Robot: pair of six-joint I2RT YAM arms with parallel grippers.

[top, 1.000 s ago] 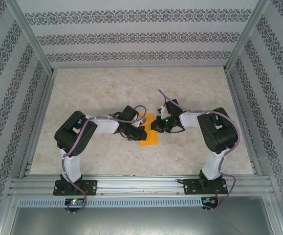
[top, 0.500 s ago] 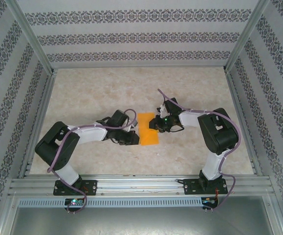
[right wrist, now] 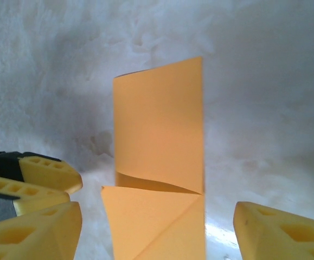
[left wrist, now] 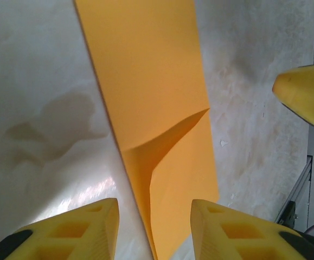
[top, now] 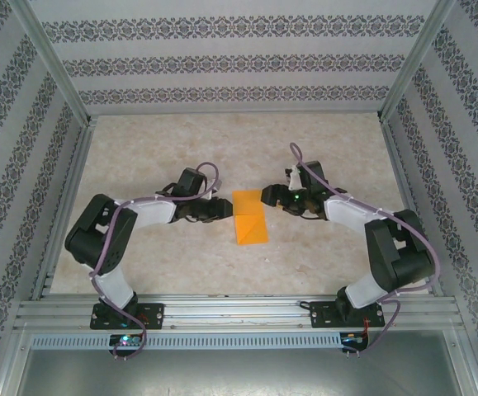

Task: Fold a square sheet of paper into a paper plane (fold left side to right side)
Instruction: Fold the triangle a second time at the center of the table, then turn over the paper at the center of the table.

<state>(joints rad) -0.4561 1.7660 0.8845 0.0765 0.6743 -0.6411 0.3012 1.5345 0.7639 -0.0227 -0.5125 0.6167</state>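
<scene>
Square sheet of paper (top: 250, 219), orange, folded to a strip, lay flat on the table (top: 321, 157) between left gripper (top: 224, 209) and right gripper (top: 265, 198), both parted and empty; judged light, limp, crease-prone, best pinched at a long edge

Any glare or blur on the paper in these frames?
Top view: light is even, paper evenly lit, no glare. Left wrist: bright glare patch on the table beside the paper; the paper itself is matte and crisp. Right wrist: table looks hazy, small glare near the bottom; paper edges are clear.
</scene>
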